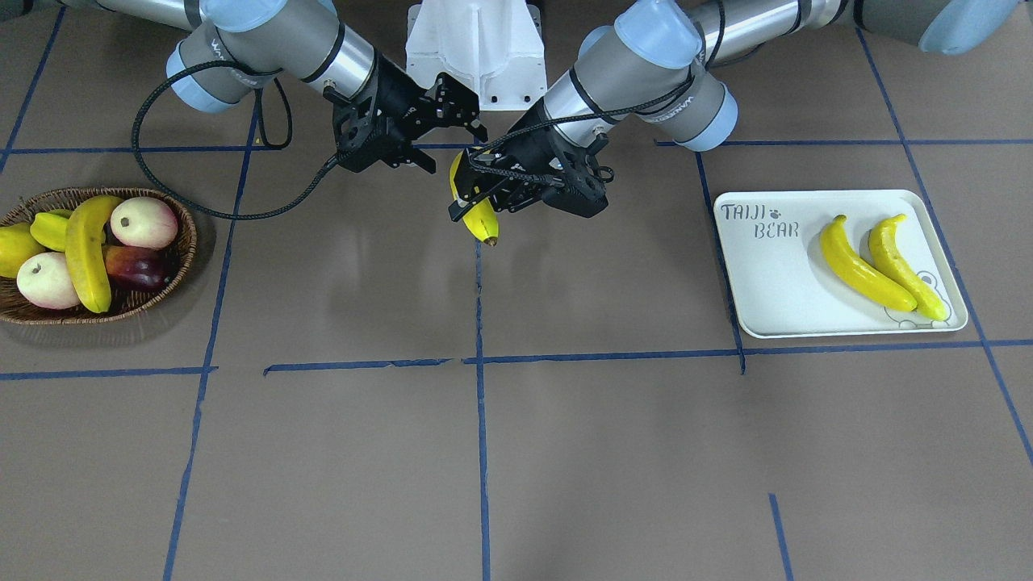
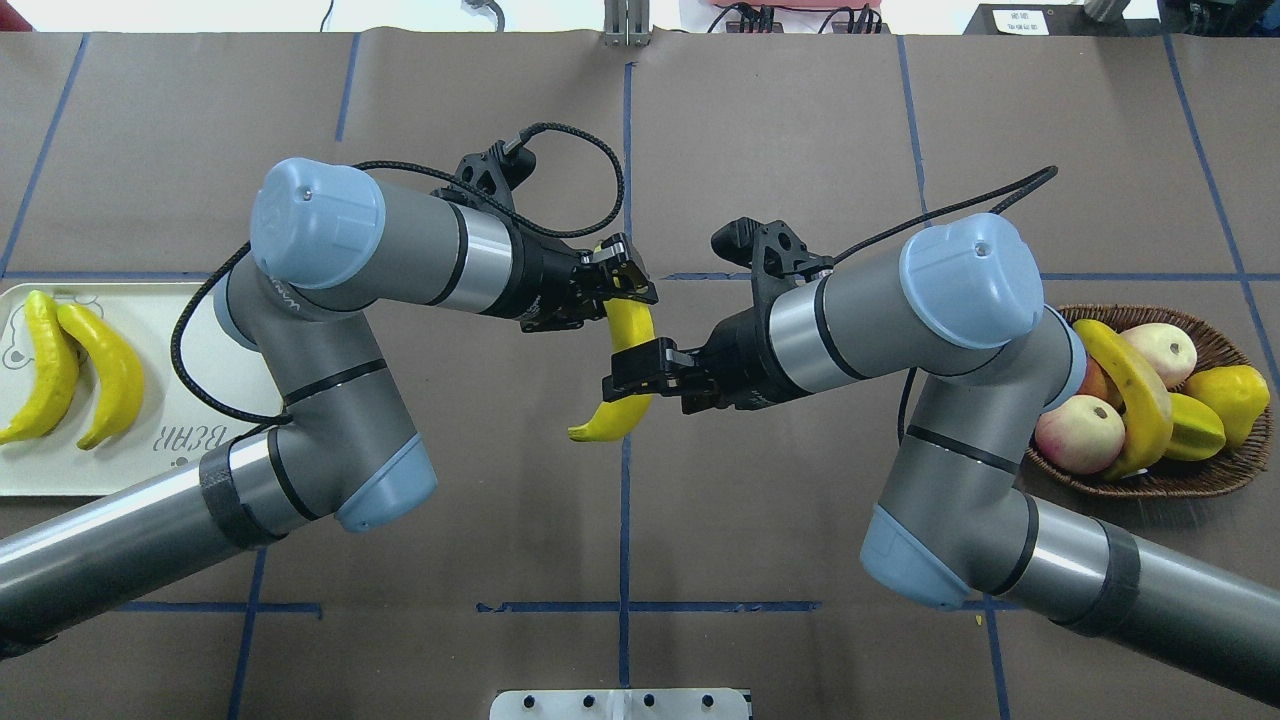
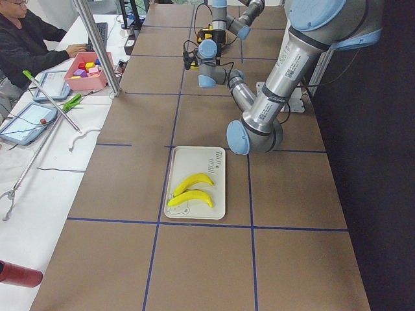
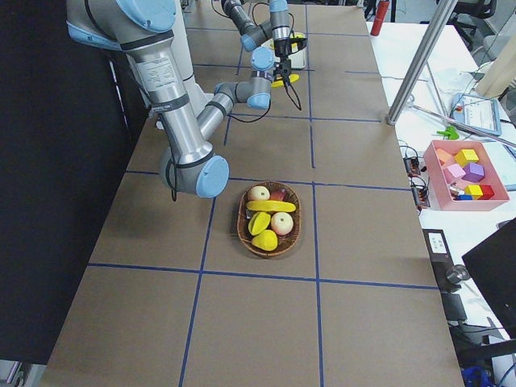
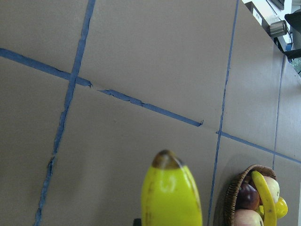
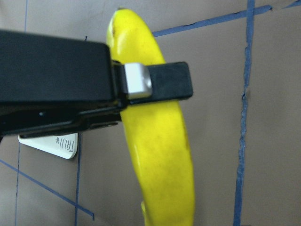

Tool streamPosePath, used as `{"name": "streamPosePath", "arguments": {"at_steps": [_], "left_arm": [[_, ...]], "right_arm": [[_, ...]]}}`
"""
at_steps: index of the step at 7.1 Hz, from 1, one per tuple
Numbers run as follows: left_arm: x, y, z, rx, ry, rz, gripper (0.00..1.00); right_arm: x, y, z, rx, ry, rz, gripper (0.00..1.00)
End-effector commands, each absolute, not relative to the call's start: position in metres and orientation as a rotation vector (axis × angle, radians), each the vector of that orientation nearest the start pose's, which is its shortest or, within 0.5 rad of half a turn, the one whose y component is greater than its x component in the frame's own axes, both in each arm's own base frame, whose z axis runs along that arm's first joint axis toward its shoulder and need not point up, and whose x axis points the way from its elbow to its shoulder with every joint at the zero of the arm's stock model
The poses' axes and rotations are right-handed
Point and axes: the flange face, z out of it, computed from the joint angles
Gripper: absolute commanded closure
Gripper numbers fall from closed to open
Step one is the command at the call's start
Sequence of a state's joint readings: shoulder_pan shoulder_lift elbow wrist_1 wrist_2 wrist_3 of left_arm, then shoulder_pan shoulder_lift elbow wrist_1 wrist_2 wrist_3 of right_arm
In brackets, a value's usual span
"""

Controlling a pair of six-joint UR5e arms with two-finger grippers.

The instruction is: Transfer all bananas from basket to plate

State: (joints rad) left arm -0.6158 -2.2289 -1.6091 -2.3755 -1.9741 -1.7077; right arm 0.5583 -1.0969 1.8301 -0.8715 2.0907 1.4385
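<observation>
Yellow and smooth, the held banana (image 1: pixel 480 219) is hanging in the air over the middle of the table (image 1: pixel 565 452), toward the robot's edge. The left gripper (image 1: pixel 488 184) is clenching it, with the dark tip sticking out past the fingers. The right gripper (image 2: pixel 630 368) is straddling the same fruit; whether it is pressing, I cannot tell. Two more bananas (image 1: pixel 863 262) are lying side by side on the plate (image 1: pixel 767 282) near the table's left end. A fourth banana (image 1: pixel 87 254) is lying in the basket (image 1: pixel 190 242) at the right end, among other fruit (image 1: pixel 144 222).

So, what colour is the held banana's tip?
The long curved yellow banana has a dark brown tip; clearest in the left wrist view.
</observation>
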Motion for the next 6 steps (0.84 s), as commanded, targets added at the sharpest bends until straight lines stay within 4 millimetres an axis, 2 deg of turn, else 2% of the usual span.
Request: {"name": "streamPosePath", "arguments": {"at_steps": [1, 2, 3, 4, 5, 6], "left_arm": [[0.446, -0.495, 0.181, -0.047, 1.386, -0.318, 1.00], [0.407, -0.519, 0.222, -0.102, 1.286, -0.374, 1.00], [0.382, -0.522, 0.272, -0.085, 1.198, -0.387, 1.00], [0.357, -0.521, 0.308, -0.030, 1.142, -0.335, 1.00], [0.334, -0.518, 0.366, -0.015, 1.054, -0.309, 1.00], [0.309, -0.508, 0.434, 0.034, 0.940, -0.304, 1.00]], "right_arm": [[-0.392, -0.389, 0.217, 0.108, -1.434, 0.025, 0.00], [-0.356, -0.388, 0.241, 0.121, -1.403, 0.064, 0.00], [-0.326, -0.386, 0.275, 0.145, -1.350, 0.079, 0.00], [-0.303, -0.387, 0.305, 0.196, -1.292, 0.051, 0.00], [-0.284, -0.391, 0.330, 0.224, -1.242, 0.043, 0.00], [-0.265, -0.391, 0.361, 0.246, -1.182, 0.023, 0.00]]}}
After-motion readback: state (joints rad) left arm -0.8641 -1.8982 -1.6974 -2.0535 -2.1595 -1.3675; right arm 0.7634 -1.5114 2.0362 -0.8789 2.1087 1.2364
